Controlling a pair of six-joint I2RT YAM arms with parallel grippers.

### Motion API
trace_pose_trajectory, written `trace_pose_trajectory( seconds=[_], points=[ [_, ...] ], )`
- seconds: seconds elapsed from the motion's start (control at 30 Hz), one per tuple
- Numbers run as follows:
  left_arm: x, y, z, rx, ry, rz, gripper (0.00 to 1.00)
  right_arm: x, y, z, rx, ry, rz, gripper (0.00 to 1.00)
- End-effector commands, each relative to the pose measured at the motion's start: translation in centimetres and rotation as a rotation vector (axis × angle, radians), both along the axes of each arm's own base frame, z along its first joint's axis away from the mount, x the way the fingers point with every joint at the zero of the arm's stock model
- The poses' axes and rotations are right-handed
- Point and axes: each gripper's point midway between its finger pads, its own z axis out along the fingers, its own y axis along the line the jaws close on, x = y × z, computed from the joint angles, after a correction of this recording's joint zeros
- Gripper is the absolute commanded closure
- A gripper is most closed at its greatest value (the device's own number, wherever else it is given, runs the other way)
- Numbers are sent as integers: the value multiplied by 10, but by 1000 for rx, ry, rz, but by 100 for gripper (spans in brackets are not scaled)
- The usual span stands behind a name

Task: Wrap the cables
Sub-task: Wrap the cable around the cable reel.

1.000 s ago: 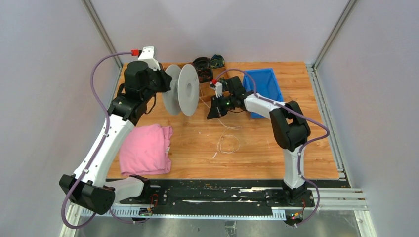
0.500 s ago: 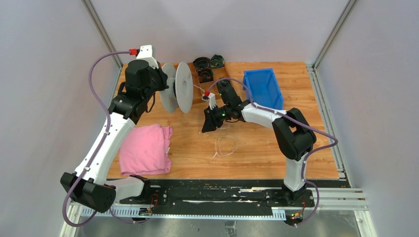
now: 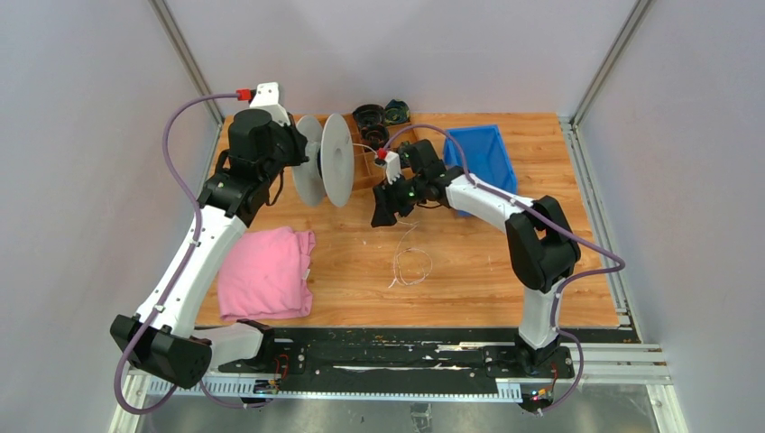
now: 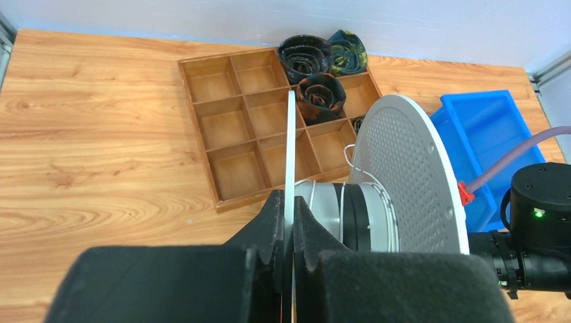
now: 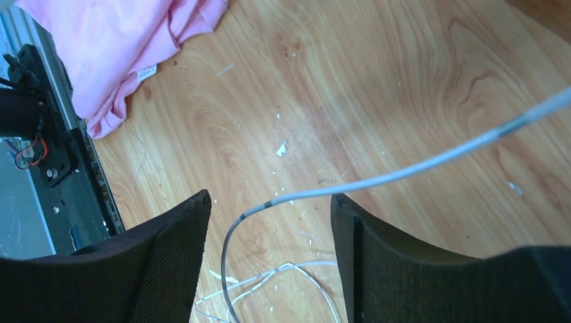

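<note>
A white spool [image 3: 336, 161] hangs above the table's back left. My left gripper [image 4: 288, 202] is shut on the thin edge of its near flange [image 4: 290, 148]. A few turns of thin white cable [image 4: 345, 202] lie on the grey hub, next to the perforated far flange [image 4: 411, 175]. To the spool's right, my right gripper [image 3: 381, 216] points down at the table and stands open [image 5: 269, 208]. The cable [image 5: 404, 173] crosses the gap between its fingers, loose. The rest of the cable lies in slack loops [image 3: 413, 264] on the wood below.
A folded pink cloth [image 3: 266, 272] lies at the front left. A blue bin [image 3: 492, 153] stands at the back right. Behind the spool is a wooden compartment tray [image 4: 232, 101] with dark coiled bundles [image 4: 306, 54]. White scraps dot the wood.
My right gripper has opened and let go of the cable, shifting a little left and toward the front. The spool has turned slightly in my left gripper.
</note>
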Motion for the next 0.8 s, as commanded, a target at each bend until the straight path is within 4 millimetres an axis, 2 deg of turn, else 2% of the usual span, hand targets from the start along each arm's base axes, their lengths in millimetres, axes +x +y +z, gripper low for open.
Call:
trace_pose_trajectory(
  seconds=[0.0, 0.13, 0.37, 0.57, 0.7, 0.77],
  points=[
    [-1, 0, 39, -49, -126, -8, 100, 6, -17, 0, -46, -9, -24, 34],
    [-1, 1, 39, -49, -128, -8, 100, 8, -26, 8, -30, -20, -17, 34],
    [-1, 1, 37, -44, -126, -6, 100, -9, -29, 11, -11, -6, 30, 36],
    [1, 3, 41, -45, -134, 4, 100, -23, -31, 8, 7, 23, 62, 61],
    [4, 6, 42, -49, -135, 22, 100, -37, -33, 2, 16, 37, 79, 90],
    [7, 6, 44, -66, -132, 24, 100, -42, -34, -2, 11, 32, 82, 99]
  ],
)
